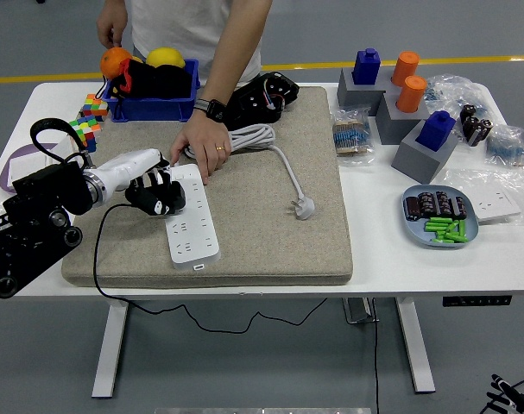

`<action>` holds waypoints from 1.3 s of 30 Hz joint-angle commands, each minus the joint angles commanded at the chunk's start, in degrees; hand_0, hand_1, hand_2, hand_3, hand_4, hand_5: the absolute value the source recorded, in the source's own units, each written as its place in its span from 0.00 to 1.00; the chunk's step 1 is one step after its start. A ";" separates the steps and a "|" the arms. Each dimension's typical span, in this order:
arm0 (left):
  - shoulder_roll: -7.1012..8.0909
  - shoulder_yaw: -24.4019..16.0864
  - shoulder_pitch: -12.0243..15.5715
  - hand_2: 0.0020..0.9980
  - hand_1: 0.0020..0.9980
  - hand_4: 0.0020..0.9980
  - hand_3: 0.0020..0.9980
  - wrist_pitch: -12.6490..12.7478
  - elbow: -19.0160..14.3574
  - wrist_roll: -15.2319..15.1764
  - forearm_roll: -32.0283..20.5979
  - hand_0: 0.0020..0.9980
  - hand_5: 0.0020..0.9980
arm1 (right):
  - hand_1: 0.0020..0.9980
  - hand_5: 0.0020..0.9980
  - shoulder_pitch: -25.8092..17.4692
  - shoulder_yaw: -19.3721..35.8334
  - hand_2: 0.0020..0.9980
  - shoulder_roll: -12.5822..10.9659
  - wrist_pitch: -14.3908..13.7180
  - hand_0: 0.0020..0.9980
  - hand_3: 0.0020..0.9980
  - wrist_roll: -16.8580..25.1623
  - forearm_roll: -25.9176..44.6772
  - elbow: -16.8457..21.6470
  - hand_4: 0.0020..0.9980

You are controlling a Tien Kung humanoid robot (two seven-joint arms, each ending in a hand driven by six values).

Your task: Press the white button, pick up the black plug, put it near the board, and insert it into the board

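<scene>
A white power strip (192,226) lies on the grey felt mat (270,224), its near end toward me. My left hand (158,195) is black, with fingers curled, and rests on the strip's far end and left edge. I cannot tell whether it grips anything. A black cable (96,259) runs from under the hand and hangs off the table's front. A white plug (304,207) on a white cable (253,138) lies mid-mat. A person's hand (203,145) presses on the strip's far end and the coiled cable.
A blue bin (154,103) with fruit and colourful cubes (87,121) stands at the back left. A black object (262,99) lies at the mat's back. Grey blocks with blue and orange pegs (408,103) and a blue plate (438,216) sit right.
</scene>
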 joint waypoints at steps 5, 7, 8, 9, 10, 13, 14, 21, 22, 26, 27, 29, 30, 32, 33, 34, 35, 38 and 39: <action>0.06 0.15 -0.12 0.32 0.27 0.69 0.37 -0.05 -0.13 0.10 0.09 0.29 0.00 | 0.69 0.46 0.03 -0.13 0.64 -0.03 -0.04 0.80 0.63 0.00 0.11 0.02 0.72; 0.17 0.22 -0.17 0.32 0.27 0.69 0.37 -0.08 -0.26 0.20 0.13 0.29 0.00 | 0.69 0.46 -0.04 -0.12 0.64 -0.04 -0.03 0.80 0.63 -0.04 0.04 -0.03 0.72; 0.22 0.31 -0.21 0.32 0.27 0.69 0.37 -0.14 -0.28 0.30 0.14 0.29 0.00 | 0.69 0.46 -0.07 -0.14 0.64 -0.05 -0.03 0.80 0.63 -0.06 0.01 -0.04 0.72; 0.25 0.40 -0.25 0.32 0.27 0.69 0.37 -0.18 -0.27 0.37 0.11 0.29 0.00 | 0.69 0.46 -0.10 -0.14 0.64 -0.06 -0.03 0.80 0.63 -0.06 -0.01 -0.05 0.72; 0.31 0.61 -0.33 0.32 0.27 0.69 0.37 -0.27 -0.24 0.52 0.08 0.29 0.00 | 0.69 0.46 -0.12 -0.15 0.64 -0.05 -0.03 0.80 0.63 -0.06 0.01 -0.05 0.72; 0.40 1.24 -0.47 0.32 0.27 0.69 0.36 -0.56 -0.11 0.82 -0.10 0.29 0.00 | 0.69 0.46 -0.14 -0.24 0.64 -0.05 -0.04 0.80 0.63 -0.05 0.09 -0.02 0.73; 0.42 1.47 -0.51 0.32 0.27 0.69 0.36 -0.55 -0.14 0.90 -0.18 0.29 0.00 | 0.69 0.46 -0.14 -0.24 0.64 -0.04 -0.04 0.80 0.63 -0.04 0.10 0.00 0.73; 0.59 2.37 -0.94 0.31 0.27 0.69 0.36 -0.86 -0.84 1.09 -0.80 0.29 0.00 | 0.69 0.46 -0.19 -0.10 0.64 -0.07 -0.02 0.80 0.63 -0.05 0.03 -0.01 0.73; 0.61 2.50 -1.00 0.31 0.27 0.69 0.36 -0.88 -0.96 1.13 -0.84 0.29 0.00 | 0.69 0.46 -0.18 0.02 0.64 -0.05 -0.02 0.80 0.63 -0.06 -0.01 -0.02 0.73; 0.64 3.08 -1.41 0.31 0.26 0.69 0.35 -0.93 -1.06 1.32 -0.91 0.28 0.00 | 0.69 0.46 -0.16 0.17 0.64 -0.05 -0.01 0.80 0.63 -0.06 -0.02 -0.03 0.73; 0.60 3.29 -1.57 0.31 0.26 0.69 0.35 -0.94 -0.95 1.35 -0.93 0.28 0.00 | 0.69 0.46 -0.15 0.19 0.64 -0.06 -0.01 0.80 0.63 -0.06 -0.02 -0.03 0.73; 0.44 3.85 -1.97 0.31 0.26 0.69 0.35 -0.95 -0.68 1.44 -0.95 0.28 0.00 | 0.69 0.46 -0.13 0.21 0.64 -0.07 -0.02 0.80 0.63 -0.04 0.01 -0.02 0.73; 0.35 4.08 -2.12 0.31 0.26 0.69 0.35 -0.95 -0.56 1.49 -0.94 0.28 0.00 | 0.69 0.46 -0.12 0.23 0.64 -0.07 -0.02 0.80 0.63 -0.05 0.00 -0.02 0.73; 0.16 4.67 -2.56 0.31 0.26 0.69 0.35 -0.99 -0.35 1.72 -0.73 0.28 0.00 | 0.69 0.46 -0.11 0.23 0.64 -0.05 0.00 0.80 0.63 -0.05 -0.02 -0.02 0.73; 0.04 5.05 -2.87 0.31 0.26 0.69 0.35 -1.06 -0.22 1.97 -0.55 0.28 0.00 | 0.69 0.46 -0.08 0.21 0.64 -0.03 0.00 0.80 0.63 -0.03 0.02 -0.02 0.73; -0.05 5.42 -3.16 0.31 0.26 0.69 0.35 -1.15 -0.11 2.18 -0.36 0.28 0.00 | 0.69 0.46 -0.06 0.19 0.64 -0.02 0.00 0.80 0.63 -0.03 0.02 -0.01 0.73; -0.13 5.77 -3.43 0.31 0.26 0.69 0.35 -1.22 -0.02 2.33 -0.24 0.28 0.00 | 0.69 0.46 -0.05 0.15 0.64 -0.02 -0.01 0.80 0.63 -0.02 0.05 0.00 0.73; -0.39 7.16 -4.46 0.31 0.26 0.69 0.35 -1.41 0.23 2.84 0.11 0.28 0.00 | 0.69 0.46 -0.02 0.08 0.64 -0.04 -0.02 0.80 0.63 0.00 0.16 0.04 0.73; -0.44 7.45 -4.66 0.31 0.26 0.69 0.35 -1.44 0.26 2.91 0.14 0.28 0.00 | 0.69 0.46 -0.02 0.07 0.64 -0.05 -0.02 0.80 0.63 0.00 0.17 0.03 0.73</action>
